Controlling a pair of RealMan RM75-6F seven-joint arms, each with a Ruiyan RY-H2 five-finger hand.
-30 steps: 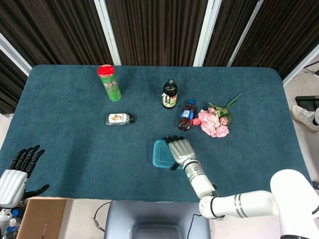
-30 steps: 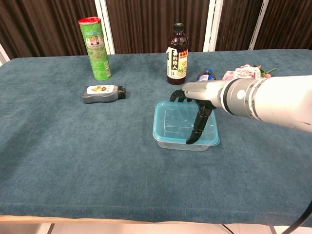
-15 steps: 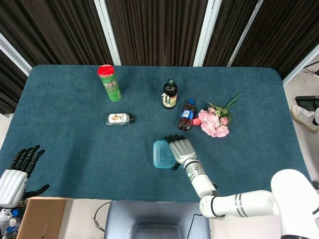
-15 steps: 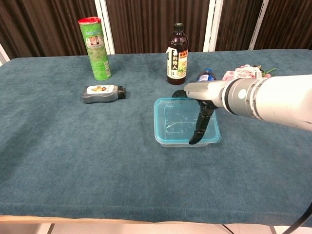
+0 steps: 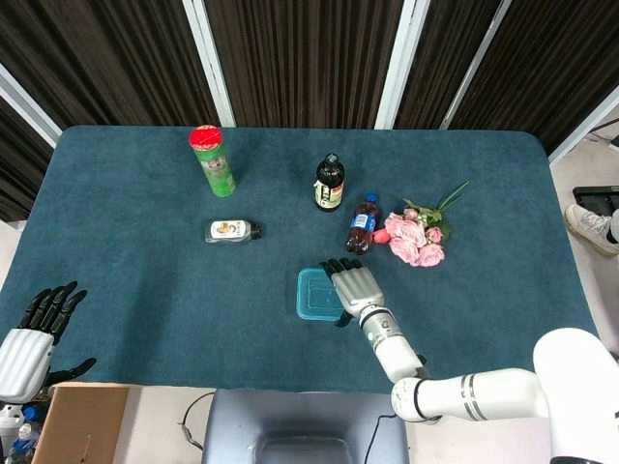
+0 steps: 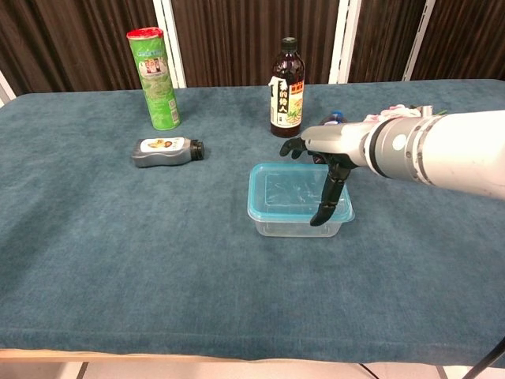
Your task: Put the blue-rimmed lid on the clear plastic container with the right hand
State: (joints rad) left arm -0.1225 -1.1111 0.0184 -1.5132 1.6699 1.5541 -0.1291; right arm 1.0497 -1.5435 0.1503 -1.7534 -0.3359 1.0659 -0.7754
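Observation:
The blue-rimmed lid point(image 5: 314, 294) point(image 6: 288, 189) lies flat on top of the clear plastic container point(image 6: 292, 227) near the table's front middle. My right hand point(image 5: 354, 288) point(image 6: 335, 154) spans the lid's right side. Its fingers point(image 6: 293, 147) reach past the far rim and its thumb point(image 6: 323, 207) hangs down to the near rim, but it is not gripping the lid. My left hand point(image 5: 31, 340) hangs off the table's front left corner, fingers apart and holding nothing; the chest view does not show it.
A green canister point(image 5: 213, 159) point(image 6: 155, 77) and a dark bottle point(image 5: 329, 184) point(image 6: 286, 87) stand at the back. A squeeze bottle point(image 5: 232, 231) point(image 6: 167, 151) lies on its side at the left. A cola bottle point(image 5: 362, 224) and pink roses point(image 5: 418, 237) sit just behind my right hand.
The tilted lid has levelled and now sits flat on the container. My right hand has risen a little, letting go of the lid. The left hand has not moved.

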